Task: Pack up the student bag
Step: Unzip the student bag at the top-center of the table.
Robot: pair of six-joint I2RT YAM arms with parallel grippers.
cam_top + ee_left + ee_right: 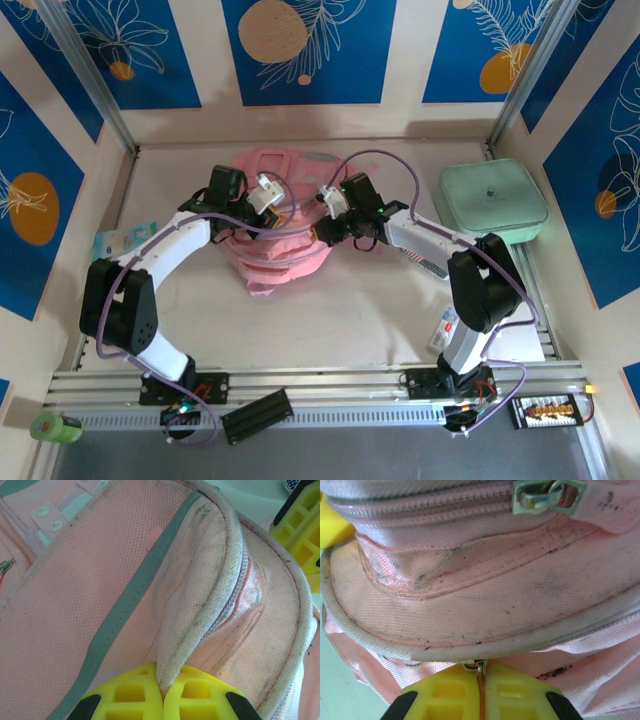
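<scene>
Left wrist view is showing the left gripper [162, 692] pinching shut on a white piped edge [202, 620] of the student bag [75, 605], while the right wrist view is showing the right gripper [481, 682] clamping closed on a small metal zip pull [479, 667] under the bag's front seam. The top external view is adding that the bag is lying in the middle of the counter [350, 315] between both arms, with a mint-green case [492, 200] sitting well apart at the far right.

no legible text or numbers, student bag [280, 260] shows no brand

Black-and-white arms [180, 240], yellow fingers [125, 695], purple cables [380, 153]
</scene>
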